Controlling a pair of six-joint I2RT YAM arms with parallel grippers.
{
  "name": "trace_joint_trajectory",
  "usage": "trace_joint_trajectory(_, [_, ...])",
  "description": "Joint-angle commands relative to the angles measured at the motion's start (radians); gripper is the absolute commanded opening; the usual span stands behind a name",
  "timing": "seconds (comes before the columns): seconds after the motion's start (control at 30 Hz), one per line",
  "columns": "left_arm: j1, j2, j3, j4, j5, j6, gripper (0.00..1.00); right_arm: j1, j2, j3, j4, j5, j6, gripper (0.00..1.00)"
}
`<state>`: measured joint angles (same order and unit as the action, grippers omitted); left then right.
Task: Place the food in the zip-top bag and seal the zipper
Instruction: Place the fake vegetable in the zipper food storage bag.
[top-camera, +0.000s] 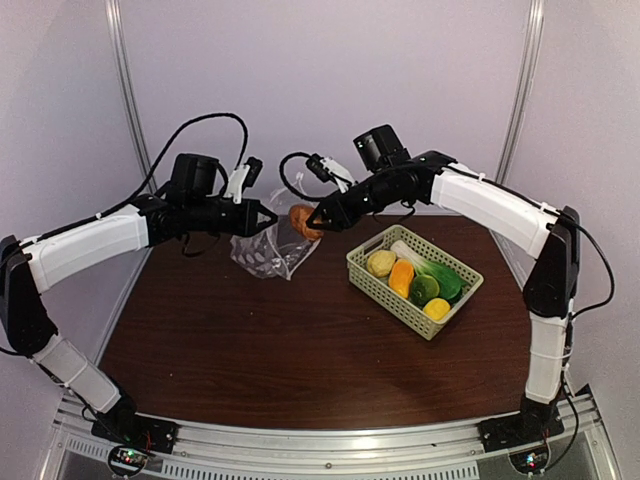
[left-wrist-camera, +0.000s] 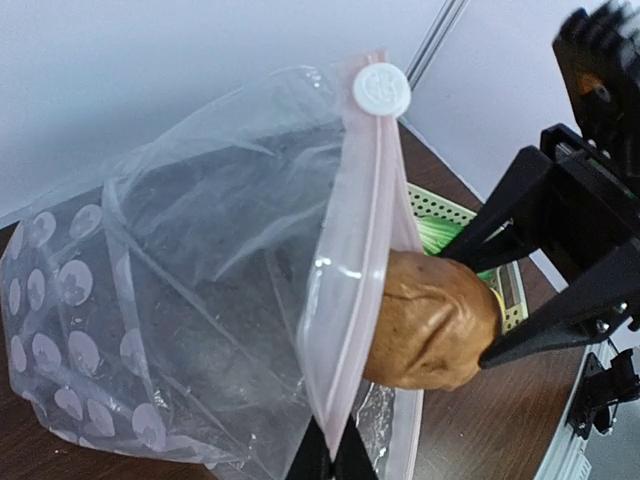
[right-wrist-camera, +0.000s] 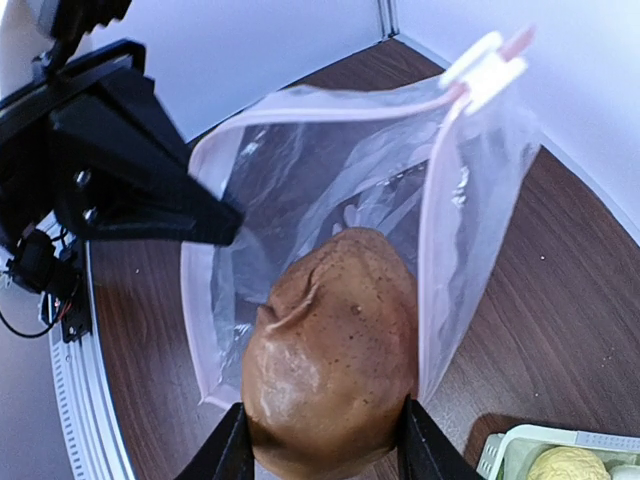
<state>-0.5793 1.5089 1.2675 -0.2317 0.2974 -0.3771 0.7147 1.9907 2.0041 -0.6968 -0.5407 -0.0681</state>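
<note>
My left gripper (top-camera: 268, 218) is shut on the pale pink zipper strip (left-wrist-camera: 355, 270) of the clear dotted zip-top bag (top-camera: 268, 248) and holds its mouth open above the table. My right gripper (top-camera: 316, 222) is shut on a brown potato-like food piece (right-wrist-camera: 335, 355) and holds it at the bag's mouth (right-wrist-camera: 300, 200), partly past the rim. The potato also shows in the left wrist view (left-wrist-camera: 435, 320). The white slider (left-wrist-camera: 380, 88) sits at the zipper's far end. More food lies in the basket: a yellow piece (top-camera: 381, 263), an orange piece (top-camera: 401, 277), green pieces (top-camera: 441, 281) and a lemon (top-camera: 436, 308).
The pale green mesh basket (top-camera: 372, 278) stands on the brown table to the right of the bag. White walls and metal posts close the back and sides. A metal rail runs along the near edge.
</note>
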Motion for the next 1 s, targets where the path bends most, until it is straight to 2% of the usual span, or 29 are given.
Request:
trace_joint_trajectory(0.0, [0.007, -0.003, -0.008, 0.052, 0.082, -0.009, 0.00, -0.001, 0.036, 0.054, 0.067, 0.096, 0.103, 0.31])
trace_joint_trajectory(0.1, [0.007, 0.006, -0.007, 0.056, 0.102, -0.015, 0.00, 0.011, 0.058, 0.095, 0.068, 0.080, 0.118, 0.31])
trace_joint_trajectory(0.27, [0.007, -0.003, -0.012, 0.064, 0.098, -0.020, 0.00, 0.041, 0.090, 0.126, 0.058, 0.212, 0.128, 0.31])
trace_joint_trajectory(0.43, [0.007, -0.009, -0.017, 0.070, 0.096, -0.026, 0.00, 0.068, 0.110, 0.148, 0.056, 0.261, 0.119, 0.35])
trace_joint_trajectory(0.53, [0.008, -0.017, -0.022, 0.081, 0.095, -0.031, 0.00, 0.083, 0.114, 0.161, 0.050, 0.267, 0.107, 0.42])
trace_joint_trajectory(0.63, [0.013, -0.026, -0.027, 0.084, 0.085, -0.037, 0.00, 0.090, 0.113, 0.173, 0.040, 0.256, 0.097, 0.55])
trace_joint_trajectory(0.83, [0.025, -0.033, -0.031, 0.076, 0.044, -0.052, 0.00, 0.087, 0.053, 0.182, -0.009, 0.149, 0.022, 0.75])
trace_joint_trajectory(0.97, [0.027, -0.033, -0.031, 0.067, 0.026, -0.054, 0.00, 0.082, -0.030, 0.145, -0.069, 0.096, -0.073, 0.77])
